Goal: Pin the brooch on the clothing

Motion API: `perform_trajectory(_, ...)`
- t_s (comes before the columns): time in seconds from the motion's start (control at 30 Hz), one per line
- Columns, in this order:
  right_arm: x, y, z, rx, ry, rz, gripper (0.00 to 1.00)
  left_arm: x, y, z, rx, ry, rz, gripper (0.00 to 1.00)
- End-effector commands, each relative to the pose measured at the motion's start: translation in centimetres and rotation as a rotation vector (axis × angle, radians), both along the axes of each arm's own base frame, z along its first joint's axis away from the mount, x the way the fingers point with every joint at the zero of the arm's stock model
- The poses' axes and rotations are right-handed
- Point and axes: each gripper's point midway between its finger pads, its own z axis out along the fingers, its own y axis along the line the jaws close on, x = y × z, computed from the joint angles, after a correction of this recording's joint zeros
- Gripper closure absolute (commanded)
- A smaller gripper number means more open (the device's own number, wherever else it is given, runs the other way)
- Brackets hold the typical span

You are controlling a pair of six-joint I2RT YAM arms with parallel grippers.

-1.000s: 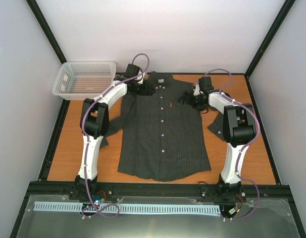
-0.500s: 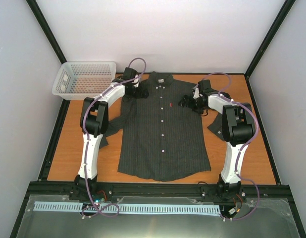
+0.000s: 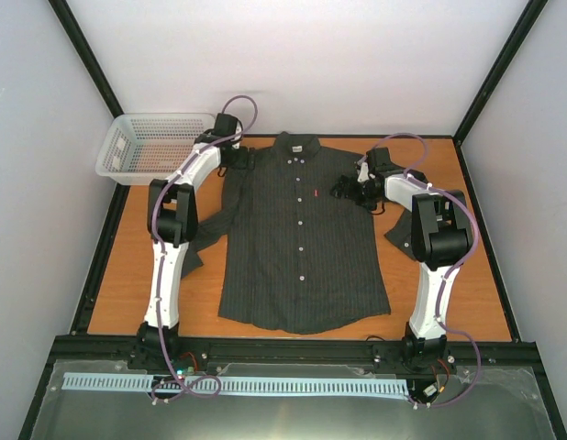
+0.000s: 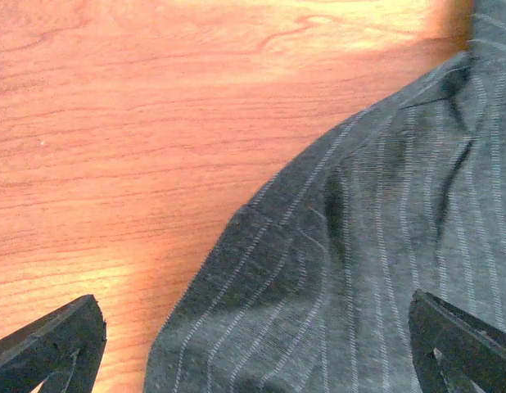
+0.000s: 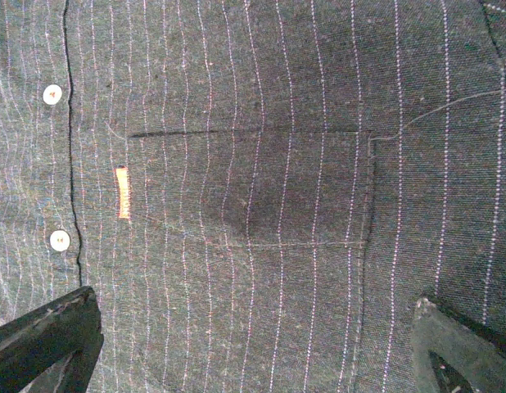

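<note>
The dark pinstriped shirt (image 3: 302,238) lies flat, front up and buttoned, in the middle of the table. My left gripper (image 3: 236,158) hovers open over the shirt's left shoulder edge (image 4: 359,246), its fingers (image 4: 65,336) wide apart and empty. My right gripper (image 3: 350,191) hovers open over the chest pocket (image 5: 294,188), with the small red tag (image 5: 122,192) and white buttons (image 5: 52,94) to the left of it. Its fingers (image 5: 56,332) are wide apart and empty. No brooch shows in any view.
A white plastic basket (image 3: 155,147) stands at the back left corner. The shirt's sleeves lie folded beside the body at left (image 3: 205,229) and right (image 3: 398,234). Bare wooden table (image 4: 138,123) lies beside the shoulder.
My left gripper has moved left from the collar to the shoulder edge, towards the basket. My right gripper has shifted only slightly over the chest pocket.
</note>
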Motion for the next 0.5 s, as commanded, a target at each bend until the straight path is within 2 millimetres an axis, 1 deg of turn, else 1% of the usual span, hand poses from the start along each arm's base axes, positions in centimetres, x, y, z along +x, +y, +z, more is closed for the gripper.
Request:
perform_trajectory(0.0,-0.8,-0.5,0.3,-0.023,0.010,-0.001,0.00,-0.7,-3.3,6.7,-0.066,-0.082,-0.094,0.00)
perform_trajectory(0.07,-1.0,0.0,1.2,-0.003,0.000,0.010,0.00,-1.8,-5.5,8.1,-0.130,-0.085,-0.141,0.00)
perform_trajectory(0.13,-1.3,0.7,2.0,0.018,-0.009,0.021,0.00,-3.2,-8.2,8.8,-0.206,-0.073,-0.200,0.00)
perform_trajectory(0.17,-1.5,1.1,2.3,0.030,-0.012,0.027,0.00,-4.3,-9.6,8.3,-0.237,-0.048,-0.233,0.00)
perform_trajectory(0.23,-2.0,1.6,2.4,0.052,-0.007,0.032,0.00,-5.5,-11.3,7.5,-0.291,-0.020,-0.264,0.00)
perform_trajectory(0.3,-2.4,2.0,2.4,0.067,-0.004,0.037,0.00,-6.1,-12.0,5.8,-0.319,0.014,-0.263,0.00)
perform_trajectory(0.4,-3.2,2.5,1.5,0.095,0.020,0.042,0.00,-6.0,-11.4,3.0,-0.289,0.046,-0.226,0.00)
perform_trajectory(0.47,-3.7,2.6,0.9,0.100,0.032,0.041,0.00,-5.7,-10.9,1.9,-0.256,0.053,-0.213,0.00)
